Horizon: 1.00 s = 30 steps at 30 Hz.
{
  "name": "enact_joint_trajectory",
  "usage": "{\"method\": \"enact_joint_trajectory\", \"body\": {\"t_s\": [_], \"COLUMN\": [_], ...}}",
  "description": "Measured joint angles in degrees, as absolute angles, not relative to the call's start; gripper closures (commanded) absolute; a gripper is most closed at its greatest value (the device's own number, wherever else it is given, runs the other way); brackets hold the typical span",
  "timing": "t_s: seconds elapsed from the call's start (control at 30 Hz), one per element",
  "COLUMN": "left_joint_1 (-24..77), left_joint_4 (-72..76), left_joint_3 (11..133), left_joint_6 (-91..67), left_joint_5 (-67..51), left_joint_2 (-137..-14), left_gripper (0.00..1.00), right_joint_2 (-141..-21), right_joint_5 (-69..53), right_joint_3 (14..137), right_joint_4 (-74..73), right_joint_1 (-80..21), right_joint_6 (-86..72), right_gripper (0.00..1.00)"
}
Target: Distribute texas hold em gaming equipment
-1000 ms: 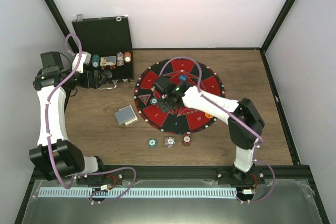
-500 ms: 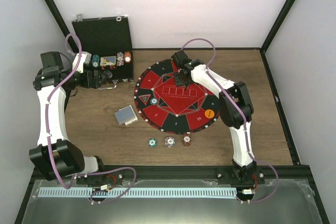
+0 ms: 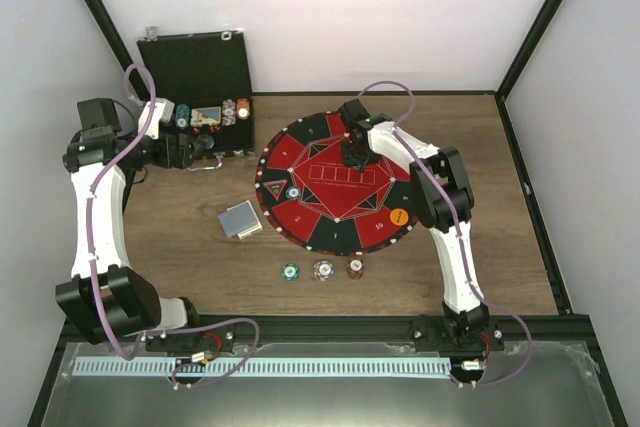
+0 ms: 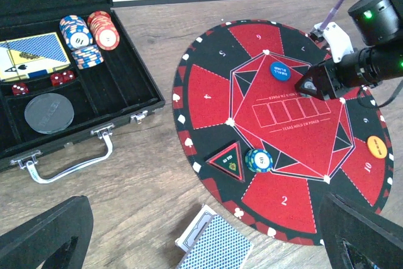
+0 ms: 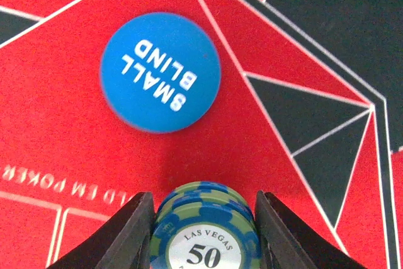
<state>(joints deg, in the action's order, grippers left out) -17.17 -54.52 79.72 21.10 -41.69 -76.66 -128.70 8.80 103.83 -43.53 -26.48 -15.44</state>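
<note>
Chip stack (image 5: 204,225) pinched by right fingers (image 5: 135,231), near blue disc (image 5: 160,70) | left fingers (image 4: 44,237) spread

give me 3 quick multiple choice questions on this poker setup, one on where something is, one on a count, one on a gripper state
1. The blue disc lies: A) on the round mat's red centre; B) off the mat; C) on the mat's black rim.
2. The chip row on the table in front of the mat holds: A) one chip; B) three chips; C) five chips.
3. The right gripper is: A) open and empty; B) shut on a chip stack; C) out of view.

Answers: 1 A, the right wrist view shows it on red felt among the white lines. 2 B, a green, a white and a brown chip sit side by side. 3 B, both fingers press against the stack's sides.
</note>
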Motion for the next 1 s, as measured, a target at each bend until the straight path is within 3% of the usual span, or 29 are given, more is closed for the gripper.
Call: {"method": "enact_joint_trajectory", "body": {"t_s": [0.6,0.77,0.87,1.0], "left_joint_1": [-17.2,-17.2,-17.2,-17.2], "left_joint_4": [-53.1,-52.6,-52.6,-52.6], "left_joint_3": [79.7,79.6,79.4,79.4], "left_joint_6": [21.2,21.2,21.2,21.2], "left_joint_5": [-41.5,-41.5,-41.5,-41.5], "left_joint_2": [-79.0,-79.2,-79.2,-79.2], "left_gripper": [0.00,0.00,0.00,0.00], "right_joint_2": [-142.7,-142.5,-141.1,-140.6], "right_joint_5": [5.9,5.7,5.6,5.6], "right_joint_3": [124.2,123.6,121.5,120.5], "right_joint_4": [-45.5,-45.2,-45.0,-45.0], "right_joint_1": [-24.1,-24.0,-24.0,-24.0], "right_joint_6": [-13.9,-13.9,-13.7,-13.3], "right_gripper": [0.94,0.94,0.86,0.86]}}
